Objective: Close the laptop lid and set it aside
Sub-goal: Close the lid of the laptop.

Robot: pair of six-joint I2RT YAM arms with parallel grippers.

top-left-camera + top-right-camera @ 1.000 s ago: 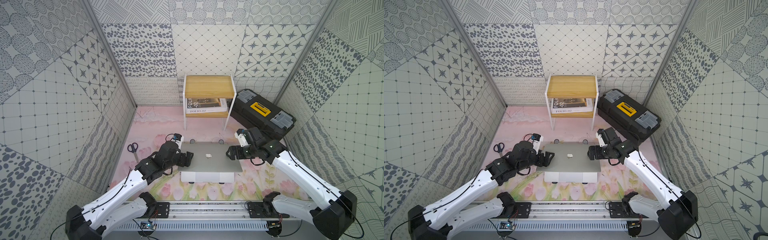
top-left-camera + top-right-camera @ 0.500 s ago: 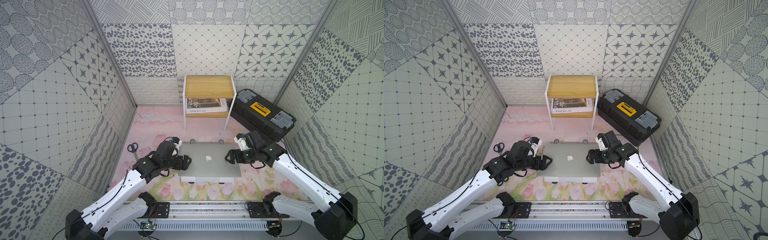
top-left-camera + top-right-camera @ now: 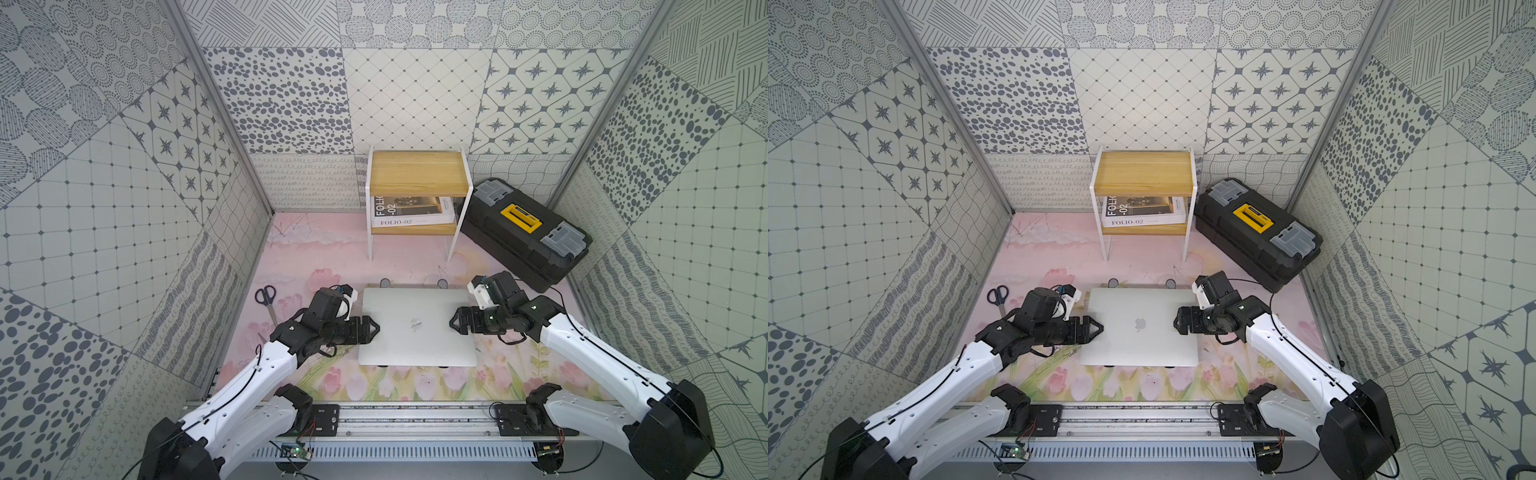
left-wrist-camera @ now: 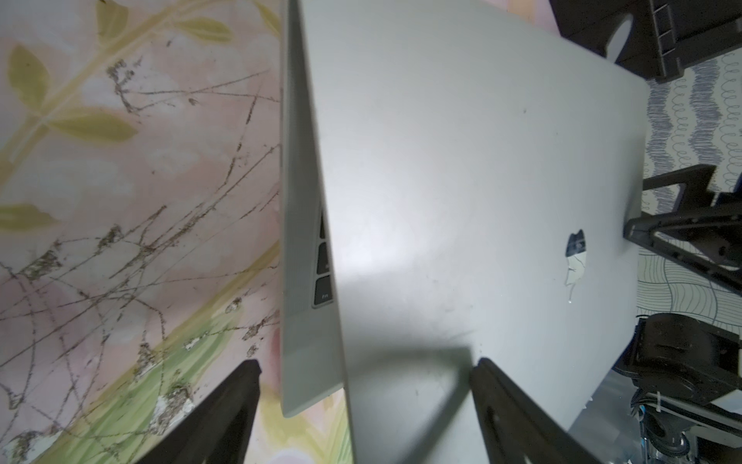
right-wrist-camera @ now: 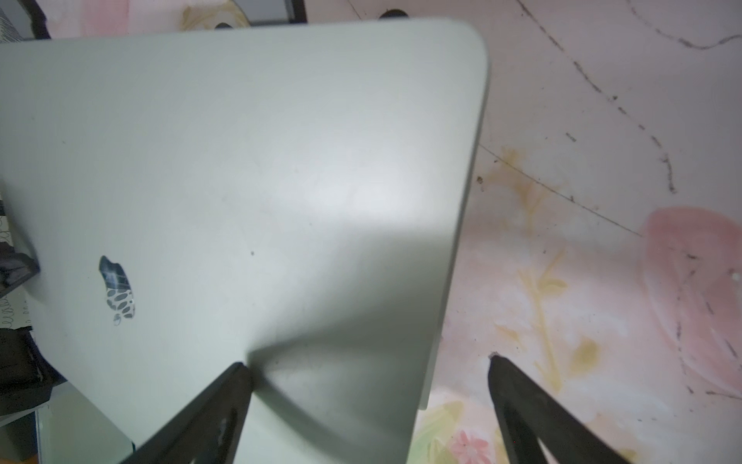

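- The left gripper (image 3: 374,328) is standing released, its jaws apart at the left edge of the laptop (image 3: 417,349). The right gripper (image 3: 455,326) is standing released too, at the right edge. In both top views neither one is grasping anything.
- In a top view the laptop lid (image 3: 1140,307) is looking flat, logo up, and the laptop is lying near the middle of the tabletop (image 3: 1038,257), a little toward its front edge. So I judge the closing is almost finished, and the setting aside is not yet begun.
- In the left wrist view the fingers (image 4: 221,413) are reaching on both sides of the laptop's edge. A thin wedge is showing between lid and base, with some black keys (image 4: 323,281) inside, so the lid is not fully down.
- In the right wrist view the jaws are straddling the other edge; here I cannot make out any gap.
- The tabletop is wearing a pink flower mat (image 3: 332,386), much scratched. Scissors (image 3: 266,296) are lying near its left edge. A wooden shelf (image 3: 417,174) with a book (image 3: 409,214) and a black toolbox (image 3: 523,232) are standing by the far edge, and patterned panels (image 3: 415,104) are closing the room.
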